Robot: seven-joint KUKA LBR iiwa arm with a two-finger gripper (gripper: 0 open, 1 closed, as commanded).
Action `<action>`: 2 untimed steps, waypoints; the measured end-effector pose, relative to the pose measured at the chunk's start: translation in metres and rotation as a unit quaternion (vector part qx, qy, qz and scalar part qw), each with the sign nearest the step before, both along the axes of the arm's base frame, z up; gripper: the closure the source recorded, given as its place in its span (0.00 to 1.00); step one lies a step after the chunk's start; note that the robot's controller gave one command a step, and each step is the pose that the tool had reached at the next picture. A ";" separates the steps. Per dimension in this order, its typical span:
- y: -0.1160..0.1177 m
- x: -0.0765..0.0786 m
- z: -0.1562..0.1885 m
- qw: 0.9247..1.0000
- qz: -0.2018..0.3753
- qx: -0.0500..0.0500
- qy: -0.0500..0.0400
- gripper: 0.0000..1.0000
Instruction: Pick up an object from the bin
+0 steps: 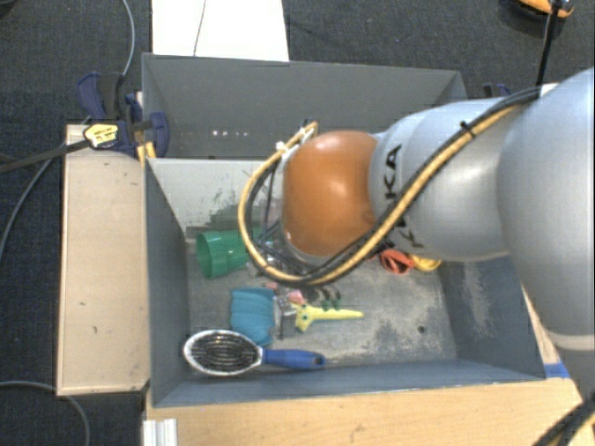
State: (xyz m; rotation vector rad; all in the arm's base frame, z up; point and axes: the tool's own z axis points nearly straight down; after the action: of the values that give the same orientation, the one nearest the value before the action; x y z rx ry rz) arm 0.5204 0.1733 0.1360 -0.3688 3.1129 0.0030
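In the bin (307, 110), the claw (311, 293), its state beyond telling, hangs beside a green cup (251, 314), bare floor rightward.

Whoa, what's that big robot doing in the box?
A grey robot arm reaches down into a metal bin of small things. Its orange-covered wrist hangs over the middle, just above a teal thing and a small yellow toy. A green cup and a blue-handled hairbrush lie nearby. Whether it has grabbed anything is hidden.

green cup (219, 253) 1 | teal block (251, 314) 1 | yellow toy (327, 316) 1 | hairbrush (223, 352) 1 | orange item (398, 261) 1
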 end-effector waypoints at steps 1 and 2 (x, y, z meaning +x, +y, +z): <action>-0.034 -0.005 -0.040 0.998 -0.065 0.000 0.002 0.00; -0.004 -0.003 -0.062 0.989 -0.147 0.001 -0.004 1.00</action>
State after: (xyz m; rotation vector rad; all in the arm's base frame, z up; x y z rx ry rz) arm 0.5171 0.1695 0.0738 0.0915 3.1260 0.0030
